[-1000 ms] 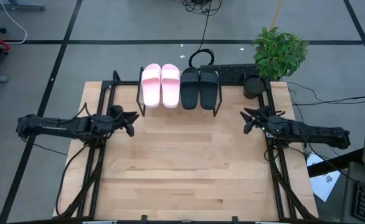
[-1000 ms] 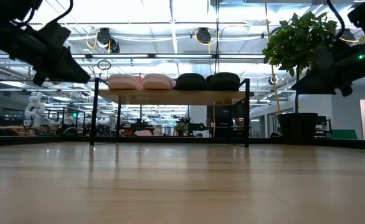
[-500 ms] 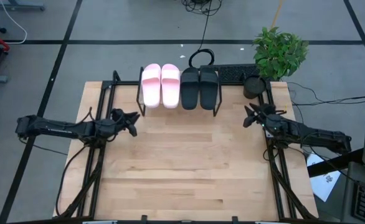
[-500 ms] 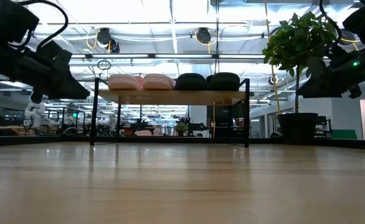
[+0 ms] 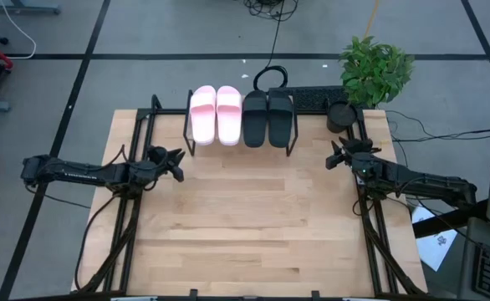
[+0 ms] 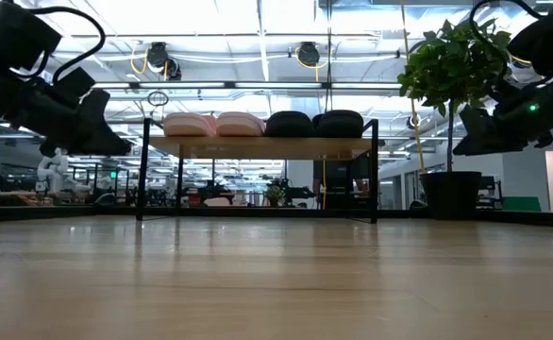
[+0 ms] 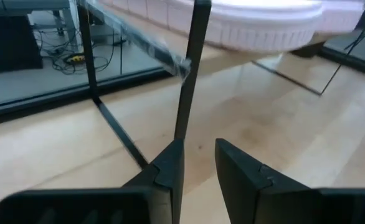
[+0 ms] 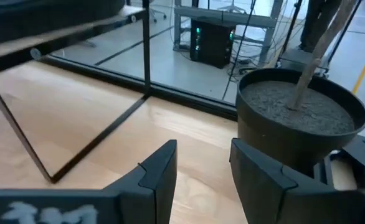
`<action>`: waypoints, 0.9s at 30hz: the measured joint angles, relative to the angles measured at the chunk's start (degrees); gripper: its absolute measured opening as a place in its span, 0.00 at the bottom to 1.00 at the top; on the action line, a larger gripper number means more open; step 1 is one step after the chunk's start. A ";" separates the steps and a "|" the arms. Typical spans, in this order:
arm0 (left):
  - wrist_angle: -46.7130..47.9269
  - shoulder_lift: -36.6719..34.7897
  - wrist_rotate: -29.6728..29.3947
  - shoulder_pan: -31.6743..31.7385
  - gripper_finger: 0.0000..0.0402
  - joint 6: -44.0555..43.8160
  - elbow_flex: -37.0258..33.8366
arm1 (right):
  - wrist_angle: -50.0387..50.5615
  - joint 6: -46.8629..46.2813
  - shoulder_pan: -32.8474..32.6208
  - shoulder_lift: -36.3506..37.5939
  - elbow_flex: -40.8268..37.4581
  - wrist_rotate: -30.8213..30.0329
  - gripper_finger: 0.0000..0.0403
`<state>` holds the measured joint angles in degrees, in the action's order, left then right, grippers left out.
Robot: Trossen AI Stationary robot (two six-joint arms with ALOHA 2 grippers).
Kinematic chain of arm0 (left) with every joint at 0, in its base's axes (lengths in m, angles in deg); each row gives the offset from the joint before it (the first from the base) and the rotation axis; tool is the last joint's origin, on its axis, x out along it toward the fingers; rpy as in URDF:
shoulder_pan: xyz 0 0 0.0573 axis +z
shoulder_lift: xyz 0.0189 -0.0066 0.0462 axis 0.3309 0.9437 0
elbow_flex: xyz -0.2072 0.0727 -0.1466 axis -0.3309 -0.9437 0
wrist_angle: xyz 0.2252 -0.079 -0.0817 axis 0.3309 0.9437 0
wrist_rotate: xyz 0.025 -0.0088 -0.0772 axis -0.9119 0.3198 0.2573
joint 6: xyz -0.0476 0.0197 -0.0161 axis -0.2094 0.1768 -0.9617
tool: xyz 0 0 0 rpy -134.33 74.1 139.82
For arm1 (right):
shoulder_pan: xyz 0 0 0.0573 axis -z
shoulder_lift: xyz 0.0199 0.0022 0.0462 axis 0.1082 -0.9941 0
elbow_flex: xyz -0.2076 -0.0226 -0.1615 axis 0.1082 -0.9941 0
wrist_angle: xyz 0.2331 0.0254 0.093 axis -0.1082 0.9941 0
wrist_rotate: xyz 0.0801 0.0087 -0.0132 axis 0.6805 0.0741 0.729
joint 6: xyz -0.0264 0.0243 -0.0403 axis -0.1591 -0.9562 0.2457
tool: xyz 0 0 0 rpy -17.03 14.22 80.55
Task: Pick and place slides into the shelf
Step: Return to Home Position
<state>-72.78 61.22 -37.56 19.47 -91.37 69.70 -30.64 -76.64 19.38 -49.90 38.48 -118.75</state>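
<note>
The pale pink pair of slides (image 5: 216, 115) and the matte black pair (image 5: 267, 119) lie side by side on the shelf (image 6: 258, 147), soles on its wooden board, at the table's far edge. They also show in the low view, pink (image 6: 212, 124) and black (image 6: 314, 123). My left gripper (image 5: 176, 165) hovers open and empty near the shelf's left legs, with a pink slide (image 7: 263, 25) ahead of it. My right gripper (image 5: 335, 159) hovers open and empty to the right of the shelf.
A potted plant (image 5: 375, 71) stands at the table's far right corner, its dark pot (image 8: 301, 118) just ahead of my right gripper. A dark computer case stands behind the shelf. The shelf's thin black legs (image 7: 192, 68) stand close to my left gripper. Bare wooden tabletop (image 5: 245, 217) spreads between the arms.
Both grippers have sunk a little toward the table. My right gripper has also drawn slightly toward the table's right edge. The slides have stayed where they were on the shelf.
</note>
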 joint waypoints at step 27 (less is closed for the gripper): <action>2.40 0.00 5.21 0.00 0.22 -1.69 0.00 | -9.18 1.55 0.02 -0.27 -0.46 2.02 0.34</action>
<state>-70.38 61.22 -32.36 19.47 -93.06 69.70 -39.82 -75.10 19.40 -50.17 38.02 -116.73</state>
